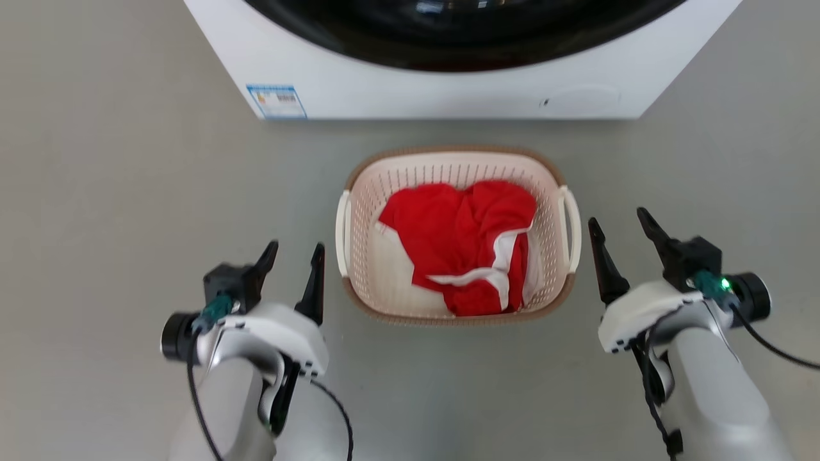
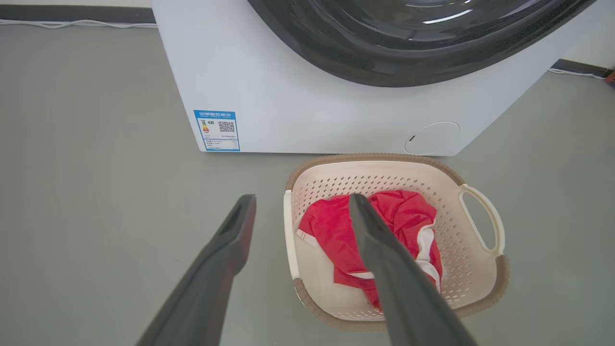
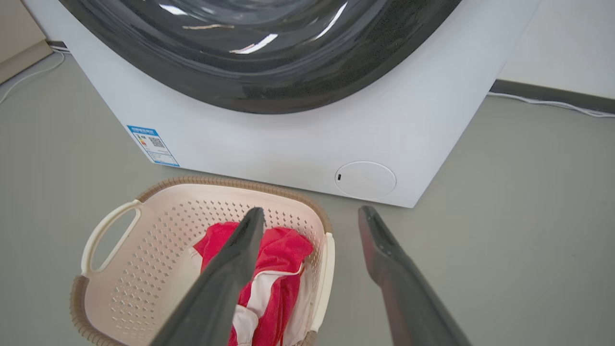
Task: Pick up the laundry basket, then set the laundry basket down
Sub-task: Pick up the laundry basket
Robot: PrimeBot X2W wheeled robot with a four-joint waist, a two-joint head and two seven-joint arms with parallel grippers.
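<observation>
Laundry basket (image 1: 458, 318) sits on the floor (image 1: 128, 192) just before the washing machine (image 1: 448, 89), between left gripper (image 1: 295, 246) and right gripper (image 1: 617, 216), both spread, empty. Lift the handles (image 1: 572, 227) unevenly and you may tip it.

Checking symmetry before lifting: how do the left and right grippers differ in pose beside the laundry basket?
The left gripper flanks the left handle of the laundry basket, the right gripper the right handle. The right gripper's tips reach farther forward than the left gripper's. Both open, empty, touching nothing.
</observation>
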